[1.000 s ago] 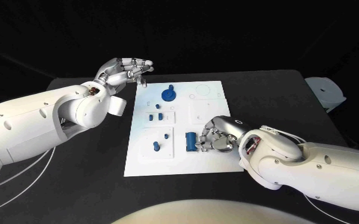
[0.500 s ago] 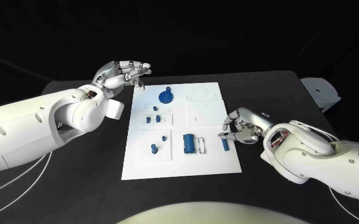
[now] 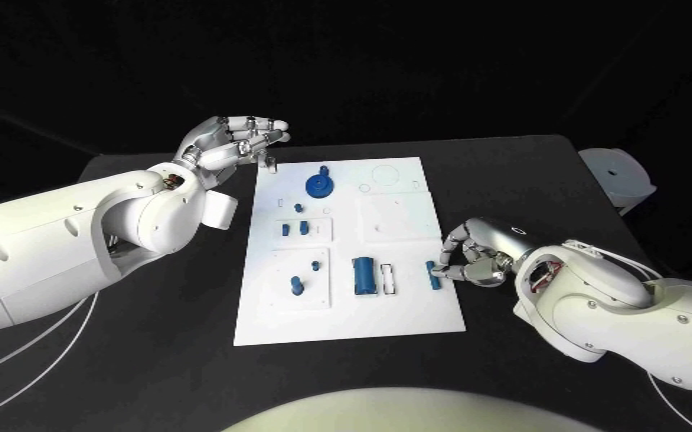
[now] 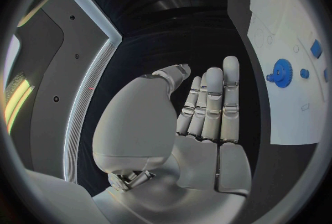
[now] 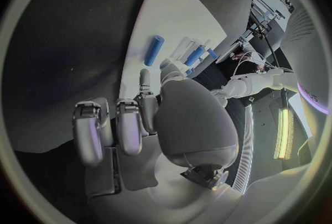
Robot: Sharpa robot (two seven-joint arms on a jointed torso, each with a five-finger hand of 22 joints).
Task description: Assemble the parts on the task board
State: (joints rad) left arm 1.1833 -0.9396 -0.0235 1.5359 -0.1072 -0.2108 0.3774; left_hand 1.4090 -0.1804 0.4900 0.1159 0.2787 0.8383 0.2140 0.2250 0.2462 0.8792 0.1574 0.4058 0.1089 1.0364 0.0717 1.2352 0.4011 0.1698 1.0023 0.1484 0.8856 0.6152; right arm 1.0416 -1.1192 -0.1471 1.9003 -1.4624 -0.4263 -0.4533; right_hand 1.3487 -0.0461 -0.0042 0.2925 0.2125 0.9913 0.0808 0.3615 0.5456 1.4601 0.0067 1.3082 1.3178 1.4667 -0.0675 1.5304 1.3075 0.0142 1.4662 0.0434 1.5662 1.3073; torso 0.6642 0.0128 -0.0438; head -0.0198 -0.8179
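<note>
The white task board (image 3: 404, 307) lies mid-table. On it are a blue gear (image 3: 319, 186), a blue cylinder (image 3: 364, 274) beside a thinner white piece (image 3: 387, 277), and several small blue parts on the left half. A short blue pin (image 3: 431, 274) lies loose near the board's right edge. My right hand (image 3: 472, 252) rests just right of that pin with fingers half curled, holding nothing. The right wrist view shows the pin (image 5: 154, 50) on the board (image 5: 173, 8), apart from the fingertips (image 5: 144, 77). My left hand (image 3: 231, 142) hovers off the board's far left corner, empty, with fingers extended (image 4: 214, 102).
A white object (image 3: 623, 177) stands at the table's right edge. The black table (image 3: 173, 302) surrounds the board. In the left wrist view the gear (image 4: 280, 73) and small blue parts (image 4: 316, 48) lie on the board (image 4: 290, 19).
My right hand moved from beside the cylinder to the blue pin near the board's right edge. The left hand barely moved.
</note>
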